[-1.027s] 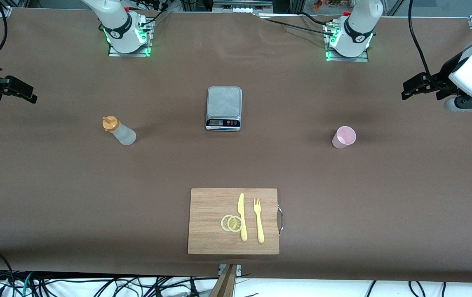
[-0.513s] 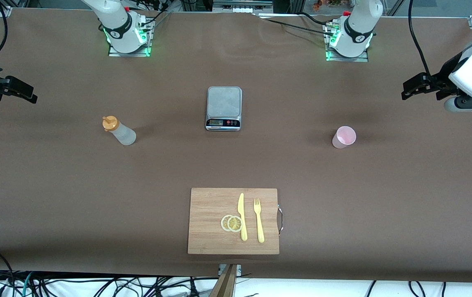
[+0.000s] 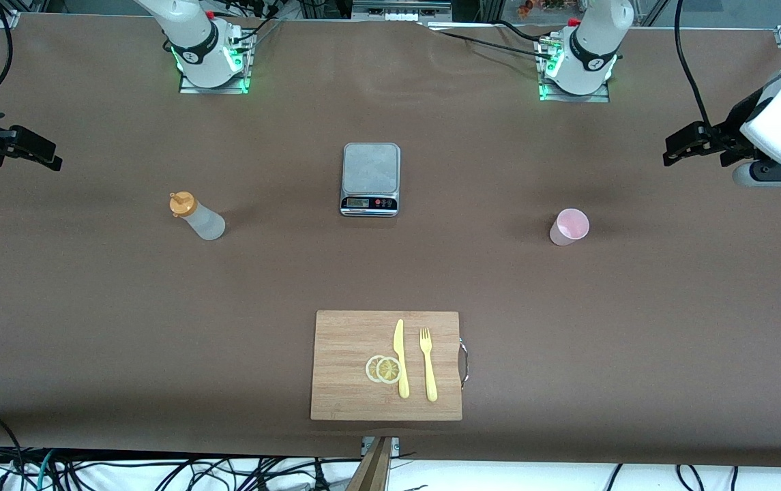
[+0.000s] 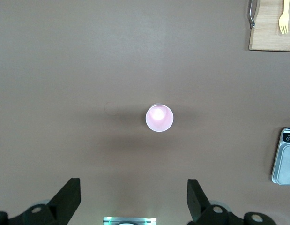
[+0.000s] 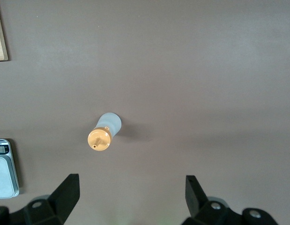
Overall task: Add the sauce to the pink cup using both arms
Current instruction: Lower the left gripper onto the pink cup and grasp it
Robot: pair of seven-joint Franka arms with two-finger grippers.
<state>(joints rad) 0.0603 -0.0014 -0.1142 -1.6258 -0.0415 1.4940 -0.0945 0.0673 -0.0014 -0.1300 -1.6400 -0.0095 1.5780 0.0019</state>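
Sauce bottle (image 3: 198,217) stands upright on the brown bench (image 3: 90,307), toward the right arm's end, its orange nozzle cap on top. In the right wrist view the bottle (image 5: 105,132) is seen from above, well below the right claw (image 5: 130,199), whose two black fingers (image 5: 65,194) stand wide apart with nothing between them. From the front camera the right claw (image 3: 28,151) hangs high at that same end of the bench, well apart from the bottle and clear of it.

The pink cup (image 3: 569,226) sits upright on the bench toward the left arm's end, mouth up. In the left wrist view the cup (image 4: 159,117) lies well below the left claw (image 4: 133,199), about midway between its spread fingers (image 4: 67,197), which hold nothing. In the front view the left claw (image 3: 694,142) hovers high at the left arm's end, well apart from the cup.

A grey kitchen scale (image 3: 370,179) rests on the bench between bottle and cup, well apart from both claws. Nearer to the front camera than the scale lies a wooden cutting board (image 3: 342,361) carrying two lemon slices (image 3: 383,369), a yellow knife (image 3: 400,358) and a yellow fork (image 3: 428,363); the slices touch the knife, and the fork lies just beside it.
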